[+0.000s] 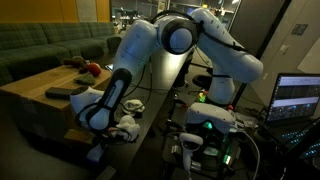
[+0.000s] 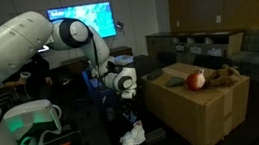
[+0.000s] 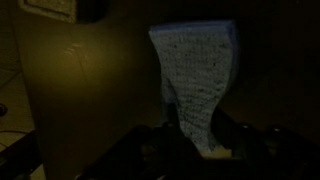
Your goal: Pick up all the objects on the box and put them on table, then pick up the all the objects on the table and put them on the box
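Note:
In the wrist view a pale grey knitted cloth (image 3: pixel 195 75) narrows down into my gripper (image 3: pixel 197 136), whose dark fingers are closing on its lower end. In both exterior views the gripper (image 1: pixel 112 122) (image 2: pixel 123 91) hangs low beside the brown cardboard box (image 1: pixel 35 100) (image 2: pixel 200 109), over the black table (image 1: pixel 150 125). On the box top lie a red toy (image 1: pixel 93 68) (image 2: pixel 197 80) and a dark remote-shaped bar (image 1: pixel 64 92). A white fluffy cloth toy (image 2: pixel 133 136) lies on the table below the gripper.
The table top fills the left of the wrist view, close to the gripper. A green sofa (image 1: pixel 50 45) stands behind the box. A lit screen (image 1: pixel 297 98) and cables sit off the table, by the robot base (image 1: pixel 205 125).

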